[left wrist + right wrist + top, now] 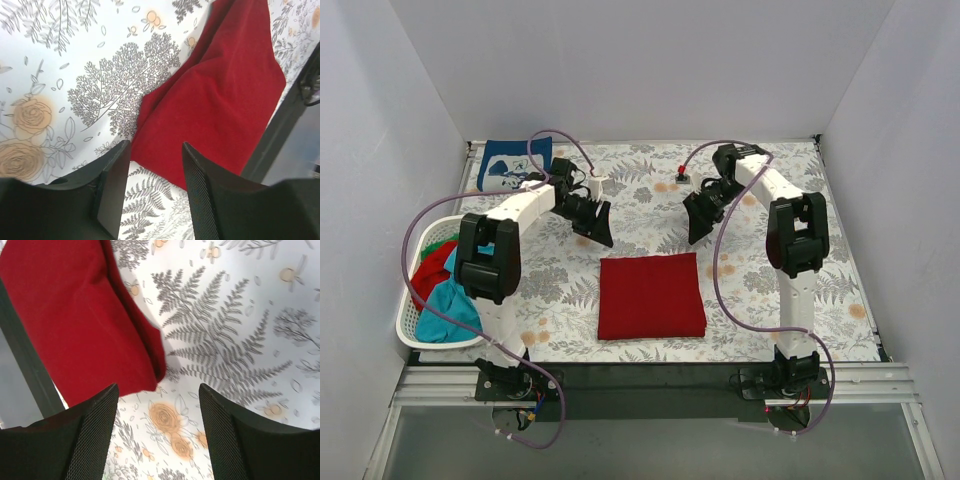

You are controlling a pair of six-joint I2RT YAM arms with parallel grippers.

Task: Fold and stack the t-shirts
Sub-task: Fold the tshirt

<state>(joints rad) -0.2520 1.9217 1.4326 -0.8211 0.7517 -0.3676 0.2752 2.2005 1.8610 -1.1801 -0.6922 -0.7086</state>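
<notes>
Dark red t-shirt (651, 296): folded flat rectangle, centre of table, near front edge, on floral table cloth (840, 260).
Navy blue t-shirt (515, 165): folded, far left corner, well apart.
More t-shirts (445, 300) heaped in white basket (410, 330), left side.
Left gripper (595, 228), right gripper (698, 225): jaws apart, empty, hovering just beyond red shirt's far corners.

Risks:
- Regrasp pinches top layer only; fold opens on lift.
- Fingers catch table cloth with shirt; cloth drags.
- Uneven lift between arms skews rectangle.
- Low sweep toward basket snags shirt edge.
</notes>
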